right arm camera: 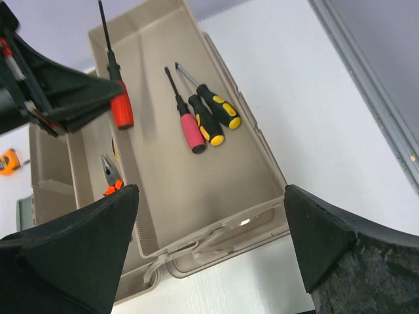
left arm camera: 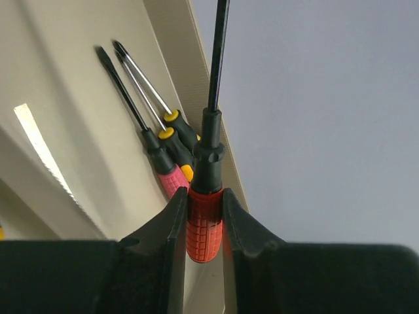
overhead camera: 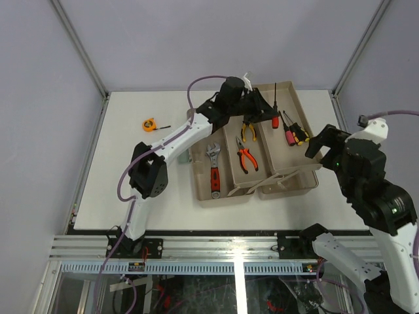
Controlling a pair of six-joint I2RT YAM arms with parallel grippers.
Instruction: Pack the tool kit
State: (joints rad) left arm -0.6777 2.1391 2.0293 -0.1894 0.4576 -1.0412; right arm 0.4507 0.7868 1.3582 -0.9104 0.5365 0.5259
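Left tool [left arm camera: 205, 199], arm outstretched, pinches a screwdriver [left arm camera: 204, 235]; right tool [right arm camera: 209, 190] gapes wide.

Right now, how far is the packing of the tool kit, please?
Done: the red-handled wrench, the orange pliers, the yellow pliers and three screwdrivers lie in the open beige plastic toolbox. In hand: the left gripper is shut on a red-handled screwdriver over the box. Left: the orange tape measure is on the white table, outside the box. The right gripper is open and empty.
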